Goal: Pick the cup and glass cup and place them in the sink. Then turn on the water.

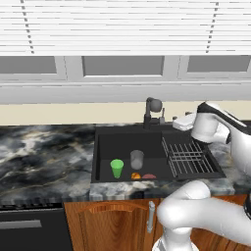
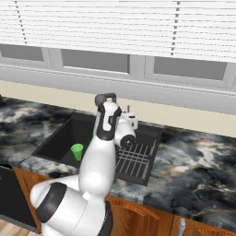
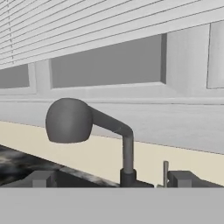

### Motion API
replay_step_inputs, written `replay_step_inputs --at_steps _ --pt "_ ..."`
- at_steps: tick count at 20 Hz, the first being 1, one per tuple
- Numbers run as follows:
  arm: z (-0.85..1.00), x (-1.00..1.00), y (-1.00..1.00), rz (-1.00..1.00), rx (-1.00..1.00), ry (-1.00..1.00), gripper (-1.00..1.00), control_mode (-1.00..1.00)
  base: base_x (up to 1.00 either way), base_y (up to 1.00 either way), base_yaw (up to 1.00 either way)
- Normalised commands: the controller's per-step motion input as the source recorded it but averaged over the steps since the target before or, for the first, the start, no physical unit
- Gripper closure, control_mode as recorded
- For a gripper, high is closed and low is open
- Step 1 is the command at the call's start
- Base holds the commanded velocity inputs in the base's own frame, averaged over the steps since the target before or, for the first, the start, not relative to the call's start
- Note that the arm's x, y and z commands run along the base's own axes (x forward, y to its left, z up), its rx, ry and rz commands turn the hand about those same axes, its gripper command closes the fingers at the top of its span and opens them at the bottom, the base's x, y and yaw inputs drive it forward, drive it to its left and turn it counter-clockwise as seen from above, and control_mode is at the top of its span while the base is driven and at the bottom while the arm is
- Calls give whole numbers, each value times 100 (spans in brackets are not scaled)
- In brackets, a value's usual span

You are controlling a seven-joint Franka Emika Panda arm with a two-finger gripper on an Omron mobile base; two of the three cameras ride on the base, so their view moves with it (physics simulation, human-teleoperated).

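The green cup [image 1: 116, 168] stands upright on the floor of the black sink [image 1: 105, 142], also seen as the cup [image 2: 77, 151] past my arm. Just right of it and farther back in the basin stands the grey glass cup [image 1: 137, 159]. The dark faucet [image 1: 153, 110] rises behind the basin, its round head [image 3: 69, 120] close ahead in the hand view. No water stream is in view below it. My gripper [image 3: 111, 181] hovers right of the faucet [image 2: 105, 97] above the counter's back edge, open, its fingertips [image 3: 41, 179] wide apart with nothing held.
A wire dish rack [image 1: 188, 158] fills the right part of the basin. An orange item [image 1: 136, 175] and a red item [image 1: 149, 176] lie at the basin's front. A thin lever [image 3: 165, 173] stands right of the faucet base. Marble counter [image 1: 44, 152] extends left.
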Motion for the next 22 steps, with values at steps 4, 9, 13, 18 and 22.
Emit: replay_step_inputs --at_steps 4,9,13,18,22 --pt "-15 33 0 0 0 0 -100 -100 0 0 0" --pt "-16 31 0 0 0 0 -100 -100 0 0 0" --pt "-19 34 -1 -1 0 0 -100 -100 0 0 0" --pt "-22 35 -15 -3 0 0 -100 -100 0 0 0" --pt "-18 30 -31 -2 0 0 -100 -100 0 0 0"
